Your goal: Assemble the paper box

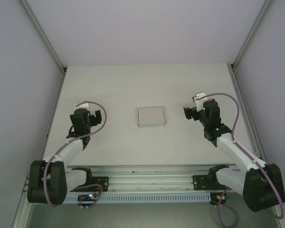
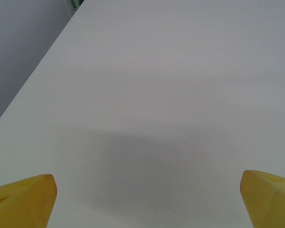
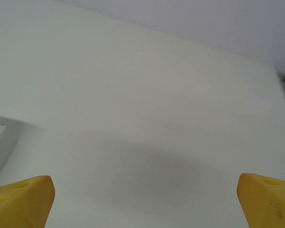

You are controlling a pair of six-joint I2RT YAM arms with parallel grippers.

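Observation:
The paper box (image 1: 151, 116) is a small, low, white rectangular box lying flat in the middle of the table. Its edge shows at the far left of the right wrist view (image 3: 1, 142). My left gripper (image 1: 89, 110) hovers well to the left of the box, apart from it. In the left wrist view its yellow fingertips (image 2: 23, 199) stand wide apart over bare table, so the left gripper (image 2: 149, 199) is open and empty. My right gripper (image 1: 194, 105) sits to the right of the box, not touching it. It is also open (image 3: 145, 202), with nothing between its yellow fingertips (image 3: 266, 199).
The white table (image 1: 147, 85) is enclosed by pale walls at the back and on both sides, with metal frame posts (image 1: 42, 35) at the corners. The arms' mounting rail (image 1: 142, 183) runs along the near edge.

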